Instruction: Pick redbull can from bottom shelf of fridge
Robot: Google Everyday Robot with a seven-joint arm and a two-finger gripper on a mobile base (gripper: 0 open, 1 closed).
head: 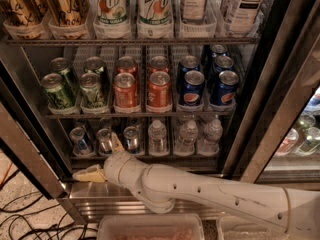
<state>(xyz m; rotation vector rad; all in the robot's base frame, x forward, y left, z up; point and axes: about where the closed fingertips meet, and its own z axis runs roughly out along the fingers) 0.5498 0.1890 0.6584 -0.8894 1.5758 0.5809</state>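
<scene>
Three slim silver-and-blue redbull cans (80, 139) (105, 140) (131, 138) stand at the left of the bottom shelf (150, 156) of the fridge (260, 109). My gripper (101, 157) is open and empty, just in front of that shelf's left part. One tan finger (116, 142) points up between the middle and right redbull cans. The other finger (88, 174) lies low over the fridge sill, below the left can. The white arm (200, 196) reaches in from the lower right. I cannot tell if a finger touches a can.
Small clear water bottles (186, 136) fill the right of the bottom shelf. The rack above holds green (57, 90), red (125, 89) and blue Pepsi cans (192, 87). The steel door frame (25, 159) slants at the left. Cables (30, 219) lie on the floor. A clear bin (150, 229) sits below.
</scene>
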